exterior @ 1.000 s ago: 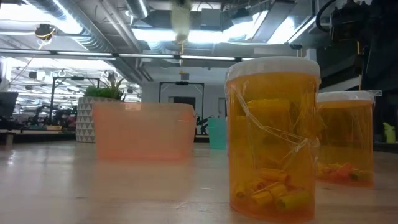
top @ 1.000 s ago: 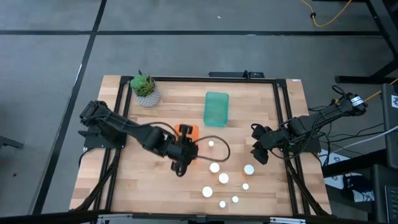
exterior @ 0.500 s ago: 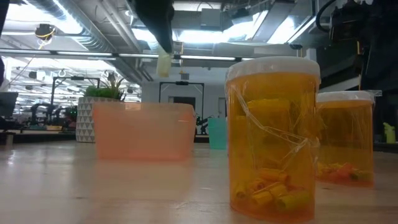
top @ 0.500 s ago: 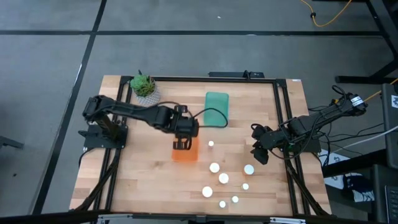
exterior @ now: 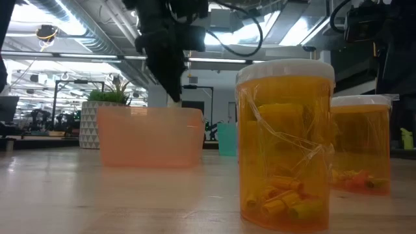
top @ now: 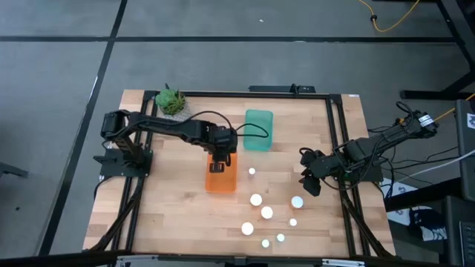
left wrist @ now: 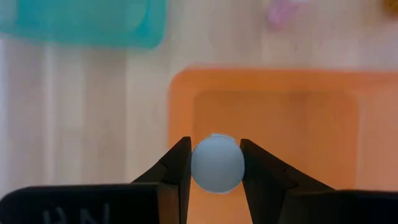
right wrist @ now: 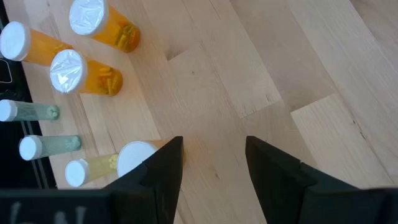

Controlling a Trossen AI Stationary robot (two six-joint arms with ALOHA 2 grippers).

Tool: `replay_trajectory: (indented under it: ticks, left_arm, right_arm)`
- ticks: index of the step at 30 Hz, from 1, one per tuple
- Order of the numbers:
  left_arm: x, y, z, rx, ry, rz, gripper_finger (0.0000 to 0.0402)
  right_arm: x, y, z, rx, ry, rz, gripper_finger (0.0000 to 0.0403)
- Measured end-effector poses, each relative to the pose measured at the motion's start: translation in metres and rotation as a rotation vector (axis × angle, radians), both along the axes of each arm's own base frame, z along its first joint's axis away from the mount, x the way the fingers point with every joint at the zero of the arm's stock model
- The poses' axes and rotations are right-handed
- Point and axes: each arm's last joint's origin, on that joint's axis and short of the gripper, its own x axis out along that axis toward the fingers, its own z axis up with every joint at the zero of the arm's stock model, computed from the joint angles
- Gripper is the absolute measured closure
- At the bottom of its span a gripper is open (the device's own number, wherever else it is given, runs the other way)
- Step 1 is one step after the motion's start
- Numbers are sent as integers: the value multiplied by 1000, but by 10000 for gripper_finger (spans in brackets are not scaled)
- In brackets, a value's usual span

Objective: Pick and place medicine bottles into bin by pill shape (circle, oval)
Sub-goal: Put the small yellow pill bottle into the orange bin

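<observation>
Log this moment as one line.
left gripper: shut on medicine bottle, over orange bin | right gripper: open, idle at table's right edge

Left claw (left wrist: 215,163) with bottle (left wrist: 217,163) above bin (top: 221,178); other bottles (top: 266,213) to its right.

Held bottle (left wrist: 217,163): only white cap visible, body hidden below; pill shape unreadable. Left gripper (exterior: 170,78) fingertips visible just above orange bin (exterior: 151,135) rim in low view.
</observation>
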Motion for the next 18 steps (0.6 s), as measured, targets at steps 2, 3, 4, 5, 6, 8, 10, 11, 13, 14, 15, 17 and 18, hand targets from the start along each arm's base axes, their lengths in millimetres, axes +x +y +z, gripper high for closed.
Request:
replay_trajectory:
  ticks: [2,3,4,5,6,8,10,11,13,14,15,17,18]
  left_arm:
    - [-1,4,-10,-26,-20,-16,303]
    - [-1,6,-14,-28,-35,-14,303]
    - [-1,8,-18,-29,-52,-8,303]
    - [-1,10,-22,-34,-61,-2,303]
    - [-2,11,-26,-43,-63,3,303]
    - [-4,12,-34,-61,-75,22,302]
    - [-5,10,-39,-78,-92,36,302]
    - [-5,9,-40,-82,-98,40,302]
    - [-5,5,-43,-77,-109,48,302]
    - [-5,3,-45,-59,-117,52,302]
    - [-4,2,-45,-40,-122,55,302]
    - [-4,-2,-45,-17,-123,54,302]
    - [-4,-4,-45,-14,-123,50,302]
  right_arm:
    - [0,0,0,0,0,0,226]
    - [0,0,0,1,0,0,226]
    - [0,0,0,2,0,1,226]
    - [0,0,0,2,0,1,226]
    - [0,0,0,2,0,0,226]
    - [0,0,0,2,0,0,226]
    - [0,0,0,2,0,1,226]
    - [0,0,0,2,0,0,226]
    - [0,0,0,2,0,1,226]
    - [0,0,0,2,0,1,226]
    - [0,0,0,2,0,1,226]
    - [0,0,0,2,0,1,226]
    - [0,0,0,2,0,0,226]
